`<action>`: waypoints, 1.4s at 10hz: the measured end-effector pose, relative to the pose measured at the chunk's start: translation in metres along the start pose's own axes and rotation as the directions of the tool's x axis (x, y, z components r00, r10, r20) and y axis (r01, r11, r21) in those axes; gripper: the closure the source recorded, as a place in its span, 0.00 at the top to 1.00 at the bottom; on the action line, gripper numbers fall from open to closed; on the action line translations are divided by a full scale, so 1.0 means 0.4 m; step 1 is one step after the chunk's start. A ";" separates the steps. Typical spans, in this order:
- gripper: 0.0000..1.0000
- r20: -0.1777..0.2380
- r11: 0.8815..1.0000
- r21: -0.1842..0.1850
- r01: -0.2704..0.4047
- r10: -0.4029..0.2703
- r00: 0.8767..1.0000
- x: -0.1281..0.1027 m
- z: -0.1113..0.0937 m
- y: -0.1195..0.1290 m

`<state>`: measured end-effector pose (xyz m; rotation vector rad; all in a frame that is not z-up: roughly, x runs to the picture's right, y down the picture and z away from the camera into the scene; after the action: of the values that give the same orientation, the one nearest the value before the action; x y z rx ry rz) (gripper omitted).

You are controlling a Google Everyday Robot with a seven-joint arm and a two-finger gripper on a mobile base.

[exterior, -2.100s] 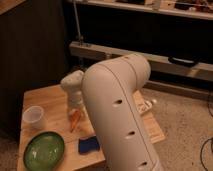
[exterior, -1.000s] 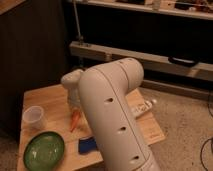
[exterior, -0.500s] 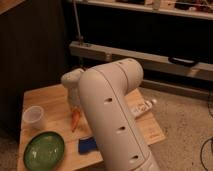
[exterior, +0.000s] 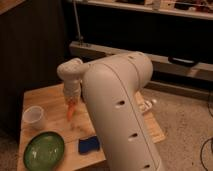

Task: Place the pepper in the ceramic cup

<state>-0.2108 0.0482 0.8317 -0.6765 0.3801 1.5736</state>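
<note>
The big white robot arm (exterior: 117,100) fills the middle of the view and bends over to the left, where it ends in the gripper (exterior: 71,101). The gripper points downward above the light wooden table (exterior: 45,97), over the table's middle part.

The round green plate (exterior: 44,150) lies on the table below and to the left of the gripper, near the front edge. The blue sponge (exterior: 89,145) lies flat, below and a little to the right of the gripper, just beside the plate. The ceramic cup (exterior: 33,116) stands upright to the left of the gripper and slightly lower, well apart from it.

The gripper is closed around the pepper (exterior: 71,111). This small orange pepper hangs straight under it, with its thin tip pointing down, and it looks lifted off the table surface.
</note>
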 end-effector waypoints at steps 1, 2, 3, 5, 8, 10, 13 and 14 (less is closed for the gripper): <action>0.24 0.028 1.000 -0.018 0.023 -0.022 0.999 -0.010 -0.042 0.026; 0.24 0.081 0.997 -0.048 0.063 -0.059 0.995 -0.027 -0.114 0.070; 0.24 0.116 0.994 -0.063 0.090 -0.082 0.990 -0.039 -0.159 0.097; 0.24 0.203 0.983 -0.089 0.163 -0.143 0.969 -0.062 -0.255 0.171; 0.24 0.363 0.941 -0.147 0.305 -0.236 0.902 -0.062 -0.383 0.319; 0.24 0.425 0.904 -0.174 0.391 -0.289 0.858 -0.004 -0.413 0.390; 0.24 0.455 0.872 -0.172 0.458 -0.342 0.822 0.061 -0.387 0.450; 0.24 0.462 0.865 -0.169 0.473 -0.354 0.813 0.067 -0.376 0.452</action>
<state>-0.3587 -0.0452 0.6724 -0.5647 -0.3075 1.3029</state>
